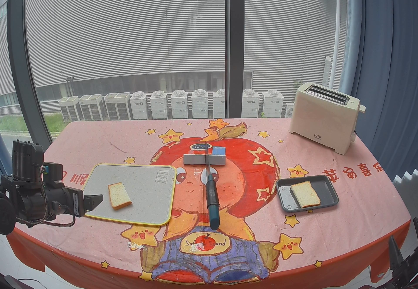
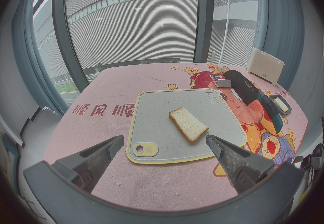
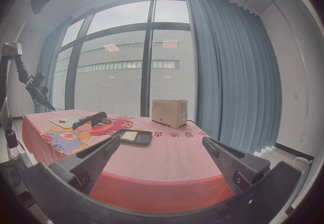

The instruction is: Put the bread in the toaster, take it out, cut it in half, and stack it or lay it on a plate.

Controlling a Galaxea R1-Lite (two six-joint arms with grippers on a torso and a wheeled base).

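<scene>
**Tabletop layout: two slices laid out, both pincers apart**

The rectangular table under a pink cartoon-printed cloth (image 1: 357,216) stands against a tall glass window (image 1: 126,42), with a blue curtain (image 1: 387,63) at 2 o'clock. Taking the cloth's middle as the dial centre, the grey cutting board with a yellow rim (image 1: 143,198) lies at 8 o'clock; one pale slice of bread (image 1: 119,195) lies flat on the half of the board nearer the table edge. The left gripper (image 2: 164,139) hangs at the table edge just outside the board, fingers spread wide and gripping nothing. A teal-handled knife (image 1: 212,192) lies along the 12-to-6 line, its blade propped on a small white block (image 1: 193,159). At 4 o'clock a dark grey rectangular tray (image 1: 326,187) holds a second slice (image 1: 305,193). The cream two-slot toaster (image 1: 324,118) stands at 2 o'clock near the rim. Bare cloth separates board, knife and tray. The right gripper (image 3: 160,139) sits off the table beyond 4 o'clock, fingers apart and empty. Red characters are printed on the cloth near both side edges.
</scene>
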